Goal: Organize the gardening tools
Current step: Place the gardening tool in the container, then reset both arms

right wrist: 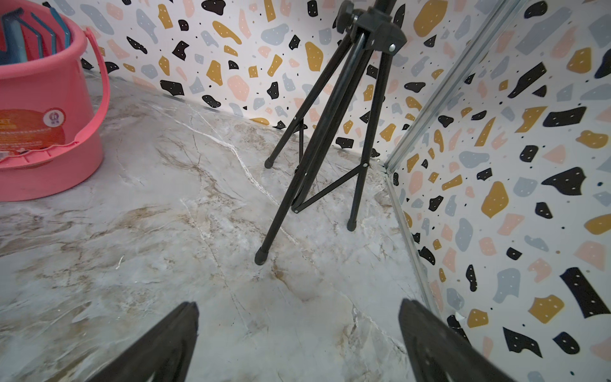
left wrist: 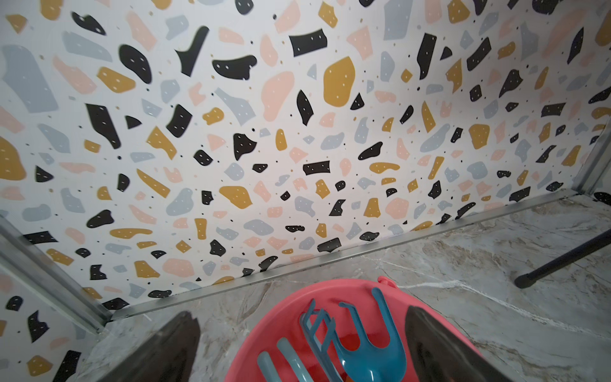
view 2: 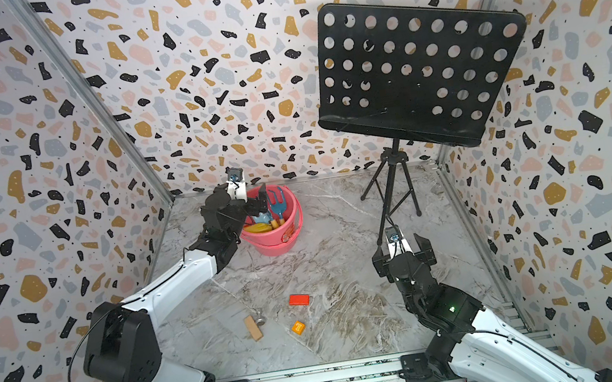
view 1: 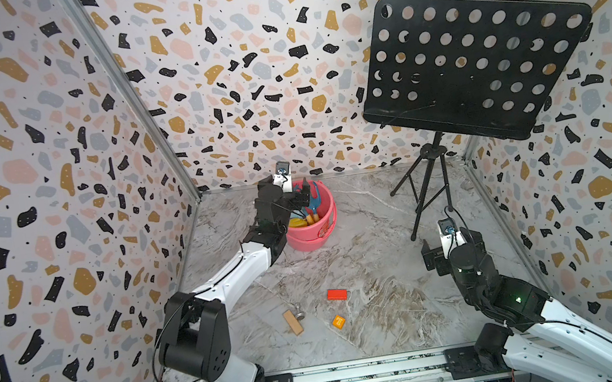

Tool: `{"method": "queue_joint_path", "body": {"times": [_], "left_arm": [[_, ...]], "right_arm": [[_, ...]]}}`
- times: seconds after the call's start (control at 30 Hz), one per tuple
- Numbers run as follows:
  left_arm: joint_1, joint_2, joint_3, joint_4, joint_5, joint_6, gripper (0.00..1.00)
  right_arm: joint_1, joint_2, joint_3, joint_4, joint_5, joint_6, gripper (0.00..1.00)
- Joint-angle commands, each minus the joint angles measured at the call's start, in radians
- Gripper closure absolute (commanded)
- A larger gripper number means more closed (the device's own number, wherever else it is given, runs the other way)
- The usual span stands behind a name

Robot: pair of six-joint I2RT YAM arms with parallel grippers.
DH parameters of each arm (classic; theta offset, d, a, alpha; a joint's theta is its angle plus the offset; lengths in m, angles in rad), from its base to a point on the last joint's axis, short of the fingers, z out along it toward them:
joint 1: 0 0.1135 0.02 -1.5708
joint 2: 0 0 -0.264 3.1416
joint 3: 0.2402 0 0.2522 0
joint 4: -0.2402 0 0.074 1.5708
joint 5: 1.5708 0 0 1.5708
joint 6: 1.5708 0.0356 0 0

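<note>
Gardening tools in bucket, beneath left claw

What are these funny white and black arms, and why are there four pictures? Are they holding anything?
They are two robot arms, each ending in a two-fingered gripper. Two pictures look down from above, side by side; the others come from a small camera on each wrist. The left gripper hangs open and empty above the pink bucket, where the toy gardening tools sit. The right gripper is open too, holding nothing. On the marble table lie a red block, an orange block, a wooden block and a small metal knob. A black music stand stands at the back.
</note>
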Motion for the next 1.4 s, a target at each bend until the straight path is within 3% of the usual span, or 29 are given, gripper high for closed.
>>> {"method": "queue_joint_path", "body": {"times": [0.0, 0.37, 0.77, 1.03, 1.37], "left_arm": [[0.018, -0.069, 0.034, -0.027, -0.054, -0.005, 0.0], [0.097, -0.216, 0.019, -0.193, -0.13, -0.104, 0.0], [0.206, -0.363, -0.111, -0.41, -0.253, -0.293, 0.0], [0.259, -0.393, -0.236, -0.439, -0.277, -0.359, 0.01], [0.278, -0.413, -0.386, -0.367, -0.274, -0.347, 0.01]], "right_arm": [[-0.001, -0.023, 0.005, 0.045, 0.063, -0.031, 0.0], [-0.05, -0.001, 0.0, 0.082, 0.076, -0.074, 0.0], [-0.206, 0.061, -0.065, 0.205, -0.007, -0.092, 0.0], [-0.288, 0.151, -0.098, 0.311, -0.056, -0.088, 0.0], [-0.357, 0.289, -0.133, 0.477, -0.113, -0.136, 0.0]]}}
